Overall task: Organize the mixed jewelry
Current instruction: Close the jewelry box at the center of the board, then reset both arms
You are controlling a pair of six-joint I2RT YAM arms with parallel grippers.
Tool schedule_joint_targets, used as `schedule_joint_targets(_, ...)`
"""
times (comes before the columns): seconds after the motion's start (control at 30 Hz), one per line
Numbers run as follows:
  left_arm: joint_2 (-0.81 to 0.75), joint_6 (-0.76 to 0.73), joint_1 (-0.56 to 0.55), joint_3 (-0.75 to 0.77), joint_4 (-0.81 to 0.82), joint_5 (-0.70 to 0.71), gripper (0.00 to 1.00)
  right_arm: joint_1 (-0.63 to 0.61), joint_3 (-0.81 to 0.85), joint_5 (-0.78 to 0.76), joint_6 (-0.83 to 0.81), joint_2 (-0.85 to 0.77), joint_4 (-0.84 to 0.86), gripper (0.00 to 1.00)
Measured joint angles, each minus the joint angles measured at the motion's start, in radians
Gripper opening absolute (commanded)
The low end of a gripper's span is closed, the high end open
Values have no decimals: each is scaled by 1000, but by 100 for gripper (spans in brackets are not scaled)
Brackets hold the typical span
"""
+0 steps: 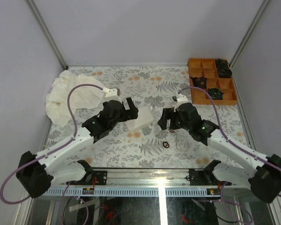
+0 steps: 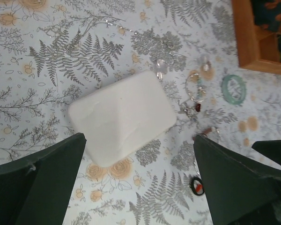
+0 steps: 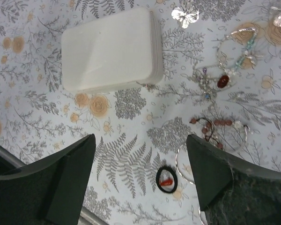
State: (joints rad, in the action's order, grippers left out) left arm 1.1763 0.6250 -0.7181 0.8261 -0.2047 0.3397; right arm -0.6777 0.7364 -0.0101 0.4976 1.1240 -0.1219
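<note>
Top view: you look down on a desk point(image 1: 145, 79) covered in a grey fern-and-flower print, boxed in by plain grey walls. A crumpled white cloth point(image 1: 68, 96) lies at the upper left. At the upper right, an orange compartment tray point(image 1: 214, 101) holds dark rosettes point(image 1: 223, 68) in a few of its cells. A pale closed box point(image 1: 139, 119) sits at centre, between your left end effector point(image 1: 130, 108) and your right end effector point(image 1: 165, 119). The mixed jewelry point(image 1: 173, 144) is scattered just below the right one.

Left wrist view: your left fingers stand wide apart and grip nothing. The box lies on the desk between them. To its right are silvery pieces, a teal bracelet point(image 2: 234, 88) near the tray's corner, and a black ring point(image 2: 196, 186) at the lower right.

Right wrist view: your right fingers are also spread wide and empty. The box is at the upper left. Thin silvery hoops point(image 3: 187, 164), red beads point(image 3: 210, 126) and a red-stoned charm point(image 3: 221, 82) fill the right half.
</note>
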Motion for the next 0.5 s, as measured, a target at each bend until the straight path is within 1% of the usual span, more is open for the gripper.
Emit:
schedule_joint_targets(0.27, -319, 26, 0, -56, -111, -45, 100, 1, -96, -59, 13, -286, -134, 89)
schedule_joint_targets(0.3, -354, 30, 0, -58, -126, -48, 100, 1, -108, -62, 16, -325, -148, 91)
schedule_joint_targets(0.4, -418, 37, 0, -58, -166, -61, 100, 1, -130, -83, 28, -423, -193, 98)
schedule_joint_targets(0.5, -456, 48, 0, -75, -191, -74, 100, 1, -135, -104, 35, -488, -241, 99)
